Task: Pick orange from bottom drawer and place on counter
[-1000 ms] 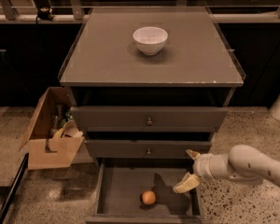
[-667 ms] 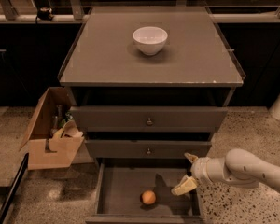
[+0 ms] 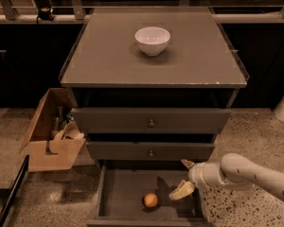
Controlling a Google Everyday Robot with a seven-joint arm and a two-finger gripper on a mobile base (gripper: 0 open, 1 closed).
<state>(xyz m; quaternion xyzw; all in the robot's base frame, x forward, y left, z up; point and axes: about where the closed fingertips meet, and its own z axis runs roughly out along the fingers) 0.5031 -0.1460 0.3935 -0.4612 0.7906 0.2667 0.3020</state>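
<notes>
The orange [image 3: 150, 200] lies on the floor of the open bottom drawer [image 3: 120, 193], near its front middle. My gripper [image 3: 184, 178] reaches in from the right on a white arm and hovers over the drawer's right side, a little right of and above the orange, not touching it. Its two pale fingers stand apart, one up near the middle drawer's lower edge and one low in the drawer; it is open and empty. The counter [image 3: 99, 56] is the cabinet's flat top, with a white bowl [image 3: 152, 40] on it.
Two upper drawers [image 3: 151, 119] with small knobs are shut. A cardboard box [image 3: 52, 136] with odds and ends stands on the speckled floor left of the cabinet. A dark bar lies at the lower left. A pale post stands at the far right.
My gripper has moved slightly left and further over the drawer, toward the orange. The orange and the bowl have not moved.
</notes>
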